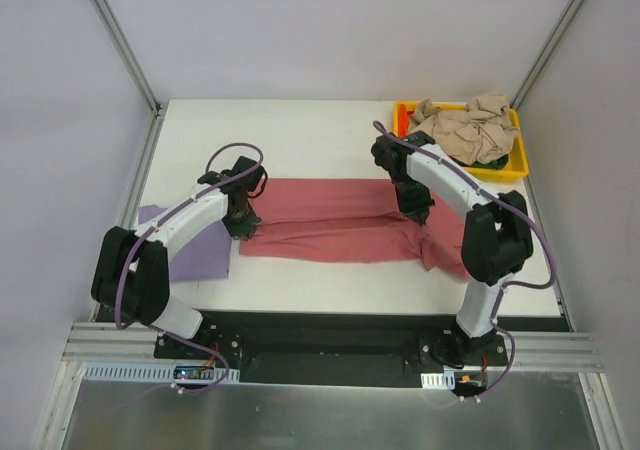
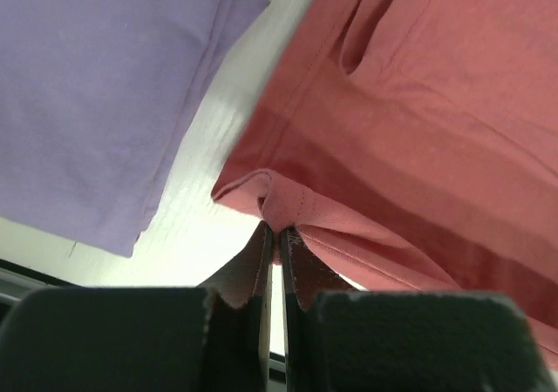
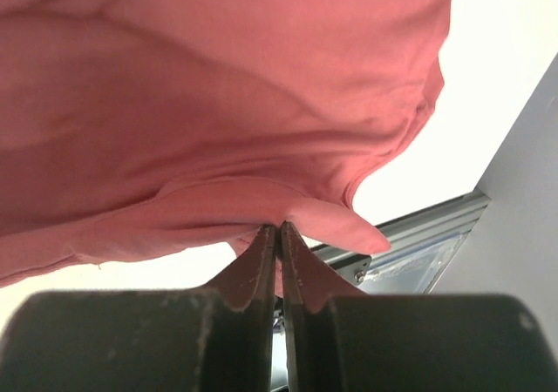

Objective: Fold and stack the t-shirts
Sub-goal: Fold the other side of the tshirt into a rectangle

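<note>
**Dusty-pink shirt held by thin pinches at both ends**

A lavender t-shirt [image 1: 185, 250] lay folded at the table's eight o'clock. Just beside it, the left gripper [image 2: 277, 235] had its jaws pressed together on a corner of the dusty red-pink t-shirt [image 1: 330, 220], which was spread across the centre. At three o'clock the right gripper [image 3: 279, 231] nipped the other end likewise. Both bites looked shallow. A lift could have slipped a hem free, and uneven pulls could have skewed the fold.

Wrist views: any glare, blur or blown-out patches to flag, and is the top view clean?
Left wrist: bare table blows out white beside the red-pink t-shirt, whose seam stitching is sharp. Right wrist: the table clips to white at top right; cloth slightly soft. Top external: even light, faint shadows, no glare.
</note>
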